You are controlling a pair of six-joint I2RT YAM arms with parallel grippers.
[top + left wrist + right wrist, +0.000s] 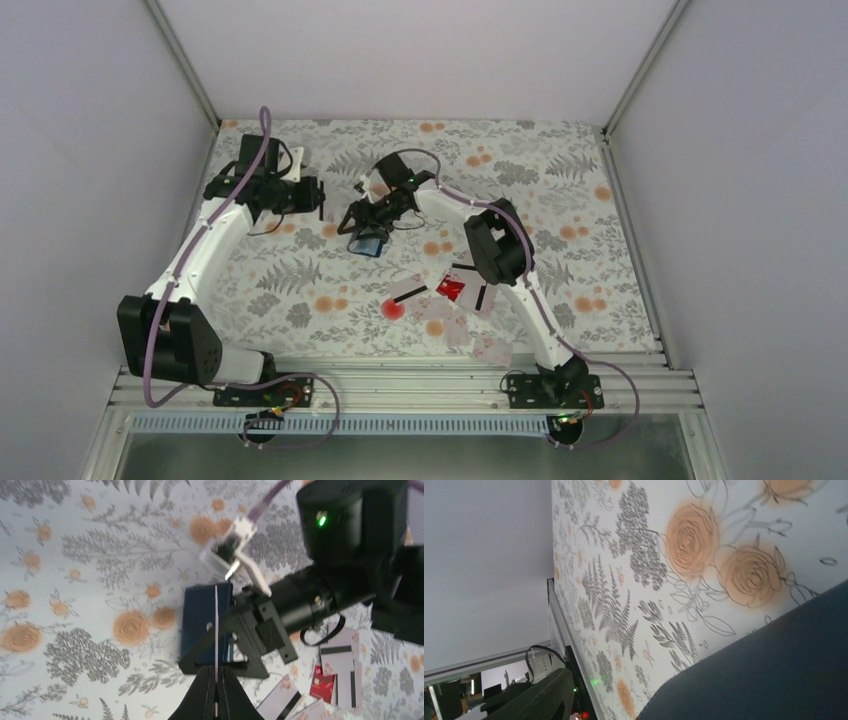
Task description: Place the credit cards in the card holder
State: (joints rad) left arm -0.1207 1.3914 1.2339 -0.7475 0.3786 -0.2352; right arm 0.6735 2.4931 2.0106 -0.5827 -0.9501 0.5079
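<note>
Left arm reaches from its base up the left side of the floral table cover (570, 190), forearm turned inward so that the left gripper (216, 700) points toward the centre; its fingers are pressed together on a whitish credit card (216, 625), seen edge-on and held well above and to the left of the card holder (200, 615). Right arm rises to a bent elbow, then stretches left across the table; the right gripper (360, 222) has its jaws set wide and clamped across the navy card holder near the table's middle, which fills the lower right of the right wrist view. Loose credit cards (340, 667), one of them red (322, 687), lie fanned on the cover nearer the bases
</note>
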